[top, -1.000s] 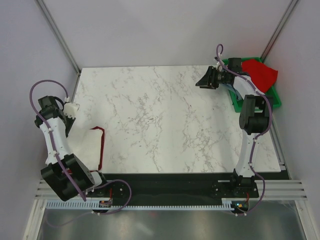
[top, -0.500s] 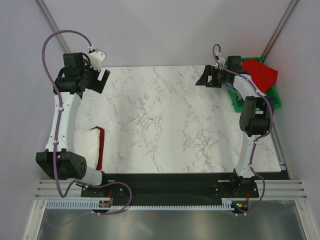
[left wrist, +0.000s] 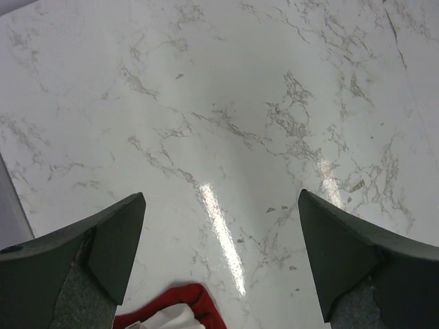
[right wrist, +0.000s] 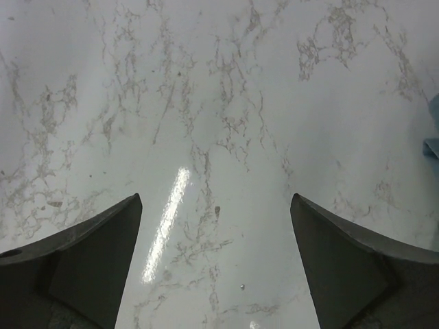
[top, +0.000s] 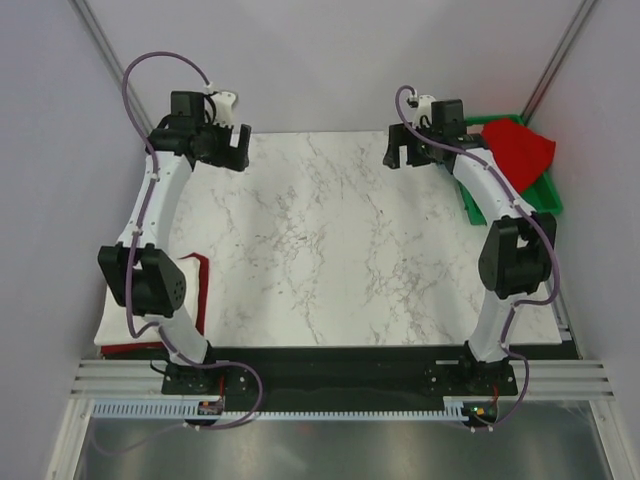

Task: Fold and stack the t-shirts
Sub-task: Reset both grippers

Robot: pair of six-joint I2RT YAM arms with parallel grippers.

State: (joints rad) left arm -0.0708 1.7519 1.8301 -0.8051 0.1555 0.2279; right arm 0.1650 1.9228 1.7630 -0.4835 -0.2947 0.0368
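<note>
Near left table edge: a folded white t-shirt (top: 193,285) lies on a red t-shirt (top: 204,300), both partly hidden by the left arm. Far left, well apart from them, the left gripper (left wrist: 221,205) hangs wide open and empty over bare marble. Far right, the right gripper (right wrist: 216,199) is likewise agape and empty. Beside it, the green bin (top: 548,205) holds a second red t-shirt (top: 522,148). A grey-blue cloth edge (right wrist: 433,133) is cut off in the right wrist view.

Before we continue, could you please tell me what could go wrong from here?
1. The folded white and red t-shirt stack lies at the table's near left corner beneath the left arm's elbow; a swing might disturb it.
2. The loose red t-shirt hangs over the green plastic bin's rim; pulling it with the open right gripper could drag the bin.
</note>
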